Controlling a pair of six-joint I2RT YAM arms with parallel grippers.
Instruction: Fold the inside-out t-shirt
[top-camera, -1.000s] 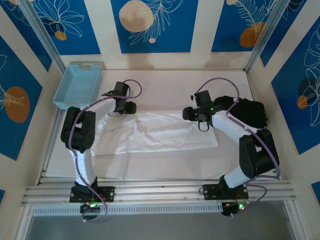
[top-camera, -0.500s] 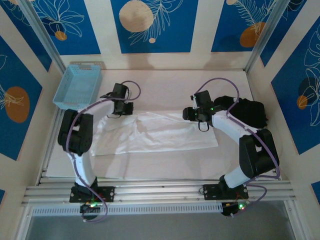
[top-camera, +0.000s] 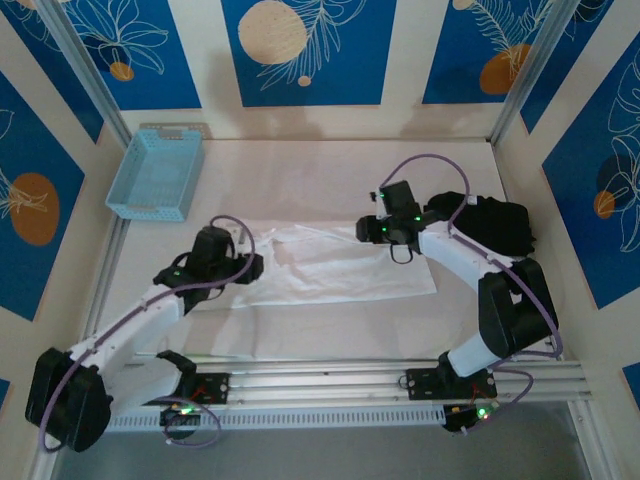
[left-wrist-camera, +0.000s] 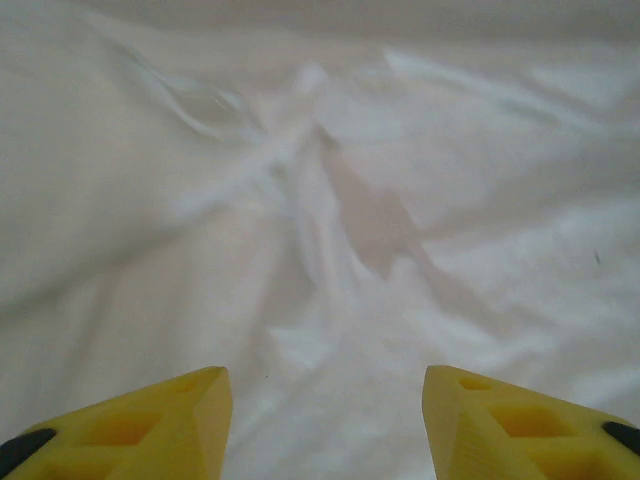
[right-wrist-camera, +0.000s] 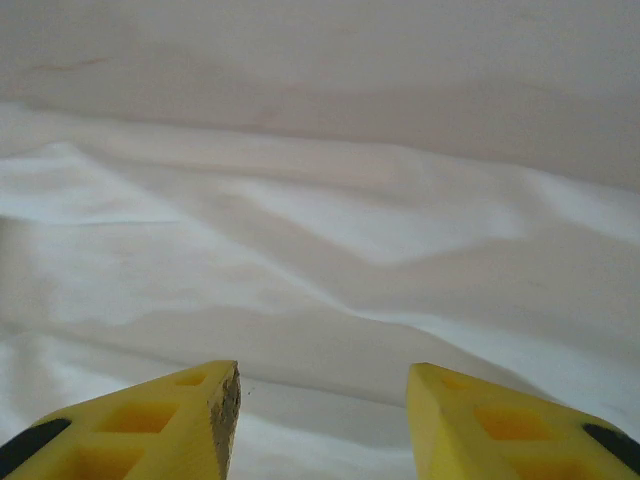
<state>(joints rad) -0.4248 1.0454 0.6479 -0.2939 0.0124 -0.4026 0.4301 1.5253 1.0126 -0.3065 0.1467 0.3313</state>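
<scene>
Jaws on both arms stand apart with nothing between them. Nearest us, the left gripper (top-camera: 252, 268) has swung back from the far edge of the shirt (top-camera: 330, 268), where it sat a second ago. It now hangs raised over the shirt's left end, towards the near-left part of the table (top-camera: 330, 328), with its elbow drawn out to the near left. In that second its jaws only spread wider, and its wrist camera now shows only rumpled white cloth beneath the gap, none of it pinched. We take this to mean that it let go of the far edge, or missed it, and is moving to a new hold nearer us.

The shirt lies spread across the middle of the table, wrinkled and much as it lay before, so we judge that no fold has been made yet.

Farther back, the right gripper (top-camera: 364, 229) has barely shifted. It hovers at the shirt's far edge, right of centre, jaws apart above smooth cloth. Just behind its arm, by the table's right edge, sits the black garment (top-camera: 497, 224), and the basket (top-camera: 155, 172) rests in the far-left corner. Both lie away from the left gripper.
</scene>
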